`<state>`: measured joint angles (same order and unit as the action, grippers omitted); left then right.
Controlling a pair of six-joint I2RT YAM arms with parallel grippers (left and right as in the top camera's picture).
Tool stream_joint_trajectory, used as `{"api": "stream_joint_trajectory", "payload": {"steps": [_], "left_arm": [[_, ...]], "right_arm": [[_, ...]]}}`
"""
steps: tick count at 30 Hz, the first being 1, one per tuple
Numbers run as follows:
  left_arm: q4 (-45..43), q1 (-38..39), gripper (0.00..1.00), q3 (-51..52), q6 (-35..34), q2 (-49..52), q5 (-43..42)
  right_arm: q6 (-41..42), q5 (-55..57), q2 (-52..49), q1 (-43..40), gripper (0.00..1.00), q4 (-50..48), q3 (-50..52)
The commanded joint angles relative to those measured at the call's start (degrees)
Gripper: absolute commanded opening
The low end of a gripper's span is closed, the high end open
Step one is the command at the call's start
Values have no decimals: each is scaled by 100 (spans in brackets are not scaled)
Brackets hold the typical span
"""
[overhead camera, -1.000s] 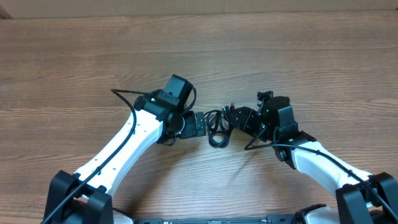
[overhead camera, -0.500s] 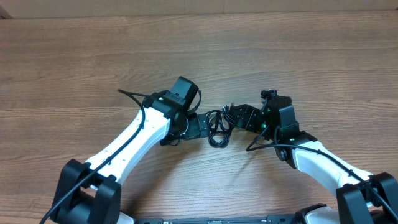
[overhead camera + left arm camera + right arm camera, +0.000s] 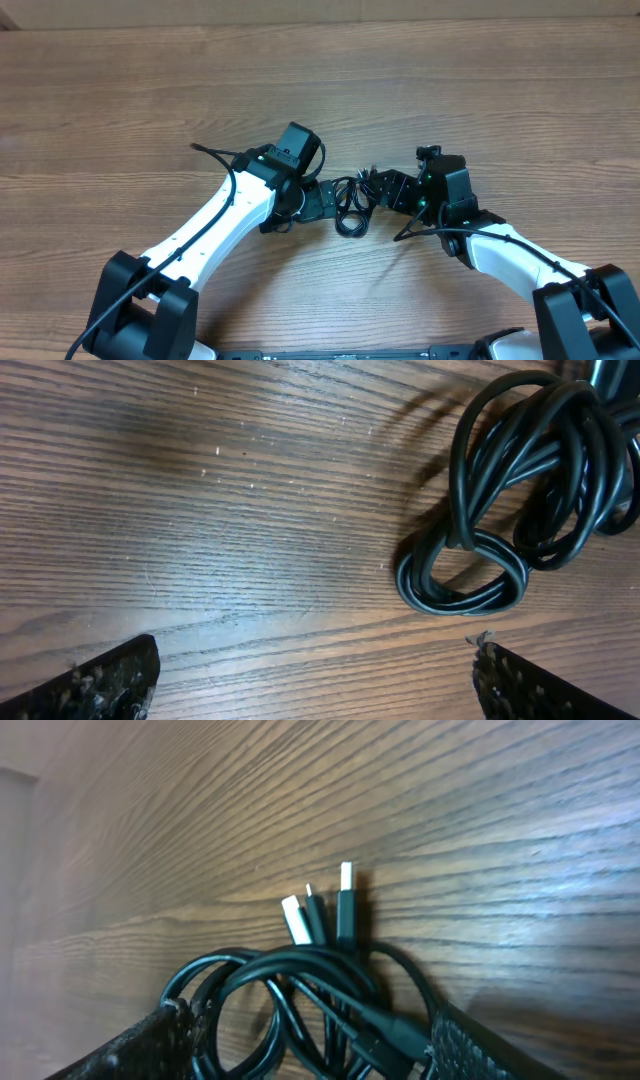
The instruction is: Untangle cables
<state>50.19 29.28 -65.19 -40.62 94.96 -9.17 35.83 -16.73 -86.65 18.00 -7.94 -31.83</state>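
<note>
The cables [image 3: 349, 206] are thin black cords bunched in tangled loops at the table's middle. In the left wrist view the bundle [image 3: 510, 490] lies ahead and to the right of my left gripper [image 3: 315, 680], which is wide open and empty over bare wood. In the overhead view the left gripper [image 3: 322, 199] is just left of the bundle. My right gripper [image 3: 383, 190] is at the bundle's right side. In the right wrist view its fingers [image 3: 315, 1045] are open with the loops [image 3: 300, 1000] between them. Three plug ends [image 3: 320, 915], two of them silver, point away past the loops.
The wooden table [image 3: 500, 90] spreads all around. Thicker black arm cables run along the white left arm [image 3: 215, 215] and right arm [image 3: 510, 255]. A pale strip borders the table's far edge [image 3: 300, 12].
My left arm has shifted right, but its gripper has hardly moved. The right gripper and the cables have hardly moved.
</note>
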Motion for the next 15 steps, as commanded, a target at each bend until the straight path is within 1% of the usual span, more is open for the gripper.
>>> {"api": "stream_joint_trajectory", "payload": {"steps": [1, 6, 9, 11, 13, 15], "left_arm": [[13, 37, 99, -20, -140, 55, -83], [52, 37, 99, -20, -138, 55, -92], [98, 37, 99, -20, -138, 55, -94], [120, 37, 99, -20, -138, 55, -92], [140, 37, 99, -20, -136, 55, -90], [164, 37, 99, -20, -136, 55, -61]], "right_arm": [[-13, -179, -66, 48, 75, 17, -114], [-11, -284, -245, 308, 73, 101, -114], [-11, -649, -258, 415, 64, 186, -114], [-11, -931, -258, 424, 56, 212, -114], [-11, -1279, -258, 424, 46, 256, -114], [-11, -1628, -258, 422, 40, 260, -114]]}}
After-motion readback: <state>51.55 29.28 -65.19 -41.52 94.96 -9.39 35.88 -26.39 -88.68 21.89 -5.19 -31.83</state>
